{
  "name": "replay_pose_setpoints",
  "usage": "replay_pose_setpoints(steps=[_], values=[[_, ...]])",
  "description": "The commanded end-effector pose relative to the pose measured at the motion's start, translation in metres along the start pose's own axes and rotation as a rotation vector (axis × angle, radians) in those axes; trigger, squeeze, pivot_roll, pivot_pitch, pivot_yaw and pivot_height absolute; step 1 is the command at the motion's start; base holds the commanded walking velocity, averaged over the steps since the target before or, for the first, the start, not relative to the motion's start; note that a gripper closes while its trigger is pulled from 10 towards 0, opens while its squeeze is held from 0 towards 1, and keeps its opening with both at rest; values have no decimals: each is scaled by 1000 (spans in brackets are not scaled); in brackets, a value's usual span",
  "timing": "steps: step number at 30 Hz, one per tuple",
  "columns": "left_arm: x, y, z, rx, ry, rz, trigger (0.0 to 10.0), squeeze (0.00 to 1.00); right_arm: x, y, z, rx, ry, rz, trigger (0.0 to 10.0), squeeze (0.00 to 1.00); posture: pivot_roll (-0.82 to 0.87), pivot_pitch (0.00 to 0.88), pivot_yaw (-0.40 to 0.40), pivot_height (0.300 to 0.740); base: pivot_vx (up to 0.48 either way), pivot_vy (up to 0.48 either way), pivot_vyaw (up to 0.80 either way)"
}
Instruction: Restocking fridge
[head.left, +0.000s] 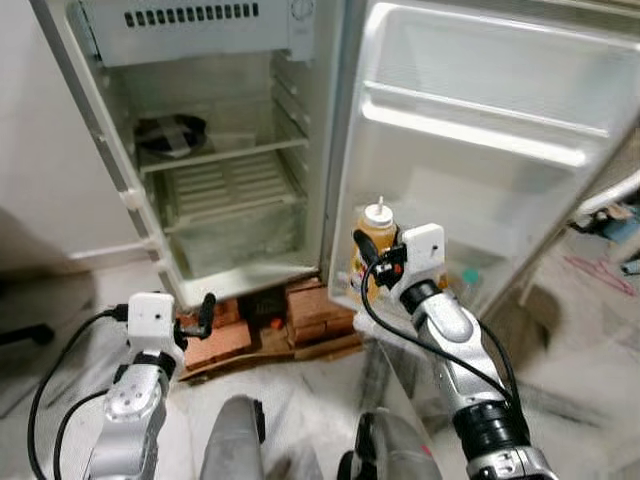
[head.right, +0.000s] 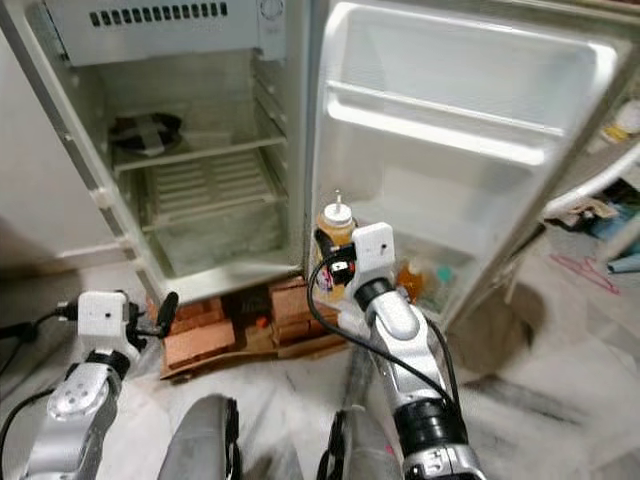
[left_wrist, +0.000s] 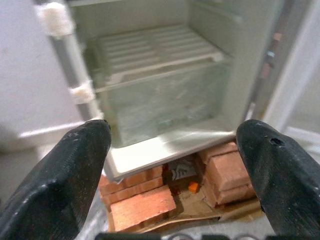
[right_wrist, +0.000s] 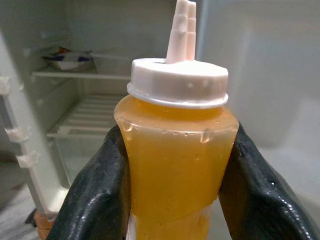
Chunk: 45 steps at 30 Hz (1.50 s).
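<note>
While the fridge (head.left: 230, 150) stands w/ its door (head.left: 480, 130) swung wide to the right, the right gripper (head.left: 372, 262) is clamped on a squeeze bottle (head.left: 376, 232) of yellow-orange sauce, white nozzle cap up, held upright just at the door's low near edge. Left gripper (head.left: 205, 312) is low on the left, fingers (left_wrist: 60, 185) spread apart, nothing btwn them, near the bricks (head.left: 300, 315) under the fridge. A dark item (head.left: 170, 135) sits on the upper shelf.

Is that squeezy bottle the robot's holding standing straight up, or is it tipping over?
Upright. The bottle is clamped between the right gripper fingers, its white nozzle pointing straight up, in front of the open fridge door.
</note>
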<state>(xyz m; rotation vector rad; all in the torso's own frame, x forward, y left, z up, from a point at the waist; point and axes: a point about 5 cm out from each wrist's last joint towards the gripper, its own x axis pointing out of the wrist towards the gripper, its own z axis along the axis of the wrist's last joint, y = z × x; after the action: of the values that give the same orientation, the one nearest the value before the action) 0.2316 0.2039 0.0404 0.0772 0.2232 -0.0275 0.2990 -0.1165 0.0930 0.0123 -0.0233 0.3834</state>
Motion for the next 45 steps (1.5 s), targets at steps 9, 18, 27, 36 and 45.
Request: replay_pose_setpoints(steps=[9,18,27,36,45], values=[[5,-2,9,-2,-37,1,10000,0,4,-5,11,-17,-60,-35,10000,0,118,34,-37,641,0,0,0],[3,-4,9,-21,-49,-4,10000,0,5,-3,13,-20,-75,-34,10000,0,109,37,-35,641,0,0,0],[5,-6,10,-22,-52,-16,10000,0,5,-2,14,-14,-81,-22,10000,0,104,37,-34,641,27,0,0],[6,-7,10,-23,-53,-28,10000,0,4,2,13,0,-78,13,10000,0,101,39,-30,641,322,0,0],[6,-8,9,-24,-51,-36,10000,0,3,2,12,-3,-75,18,10000,0,96,39,-28,641,448,0,0]])
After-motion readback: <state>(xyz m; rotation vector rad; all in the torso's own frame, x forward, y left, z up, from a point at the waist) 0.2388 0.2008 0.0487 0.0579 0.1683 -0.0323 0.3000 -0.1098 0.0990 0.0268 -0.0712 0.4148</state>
